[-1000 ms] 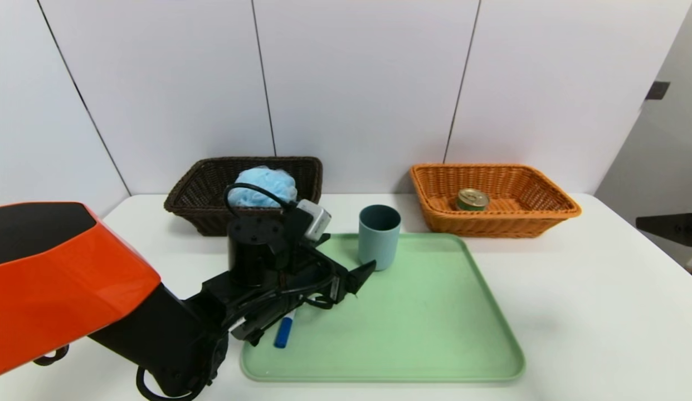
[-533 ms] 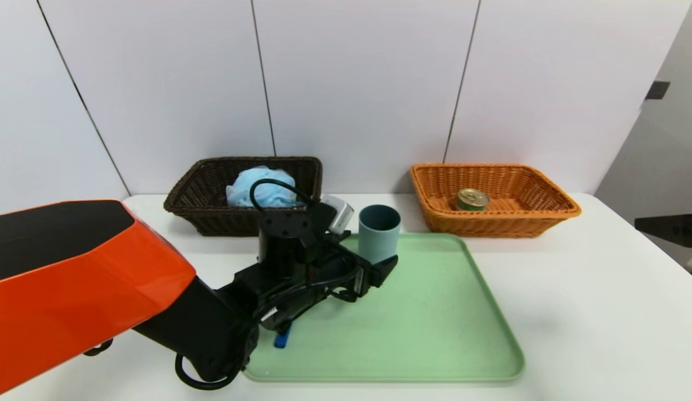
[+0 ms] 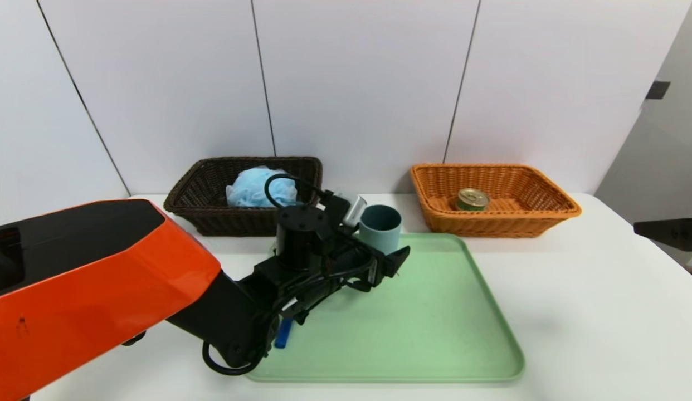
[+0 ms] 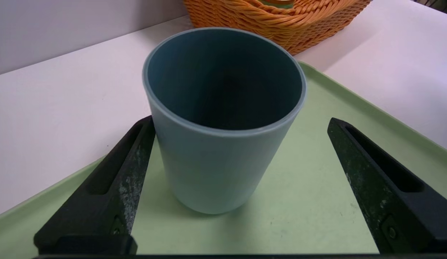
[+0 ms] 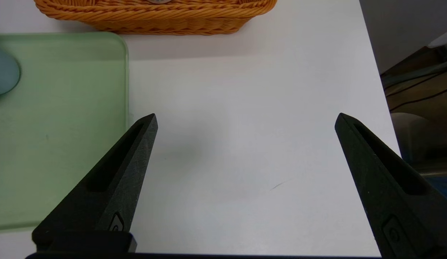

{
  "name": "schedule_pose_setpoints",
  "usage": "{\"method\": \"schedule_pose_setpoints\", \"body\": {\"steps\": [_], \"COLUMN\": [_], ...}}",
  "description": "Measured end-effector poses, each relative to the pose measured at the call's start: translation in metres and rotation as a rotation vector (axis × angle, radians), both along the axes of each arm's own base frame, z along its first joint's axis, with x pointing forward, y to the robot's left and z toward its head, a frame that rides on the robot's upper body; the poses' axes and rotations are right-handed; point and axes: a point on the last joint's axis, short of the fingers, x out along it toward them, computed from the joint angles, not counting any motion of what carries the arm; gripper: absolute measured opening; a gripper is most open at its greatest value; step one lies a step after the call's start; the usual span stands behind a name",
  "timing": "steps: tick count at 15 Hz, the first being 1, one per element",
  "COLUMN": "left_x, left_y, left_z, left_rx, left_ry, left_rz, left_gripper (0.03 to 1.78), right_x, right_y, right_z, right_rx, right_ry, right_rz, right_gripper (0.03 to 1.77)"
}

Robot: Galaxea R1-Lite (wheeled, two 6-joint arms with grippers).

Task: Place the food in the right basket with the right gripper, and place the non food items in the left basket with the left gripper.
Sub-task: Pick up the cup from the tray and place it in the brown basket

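A: Where is the left gripper (image 4: 241,118)?
B: At the cup (image 4: 223,169), with its fingers spread wide on either side. One fingertip lies against or just beside the cup wall — contact cannot be told — and the other stands apart from it.

A: And the cup itself?
B: Upright on the green tray (image 3: 429,312), near the tray's far edge. The marker (image 3: 283,334), its blue cap visible, also lies on the tray, partly hidden by the left arm.

A: Which items occupy the baskets?
B: The bath puff (image 3: 259,186) rests in the dark brown basket (image 3: 229,221); the tin can (image 3: 472,199) sits in the orange-tan basket (image 3: 491,225).

A: The right gripper (image 5: 247,115)?
B: Wide open above the white table (image 5: 245,216) — to the right of the tray, holding nothing.
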Motion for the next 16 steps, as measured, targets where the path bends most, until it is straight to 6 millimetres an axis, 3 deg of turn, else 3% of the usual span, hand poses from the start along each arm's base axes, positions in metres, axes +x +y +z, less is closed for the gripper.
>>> {"method": "schedule_pose_setpoints", "body": {"steps": [16], "left_x": [0.023], "left_y": [-0.023], "left_z": [-0.018], "left_rx": [-0.008], "left_ry": [-0.012], "left_rz": [0.017], "left_gripper": [1.69], "right_x": [-0.004], "right_y": [-0.001], "right_z": [-0.002], "right_rx": [-0.002], "right_ry": [0.004], "right_rz": [-0.002], "right_gripper": [1.70]}}
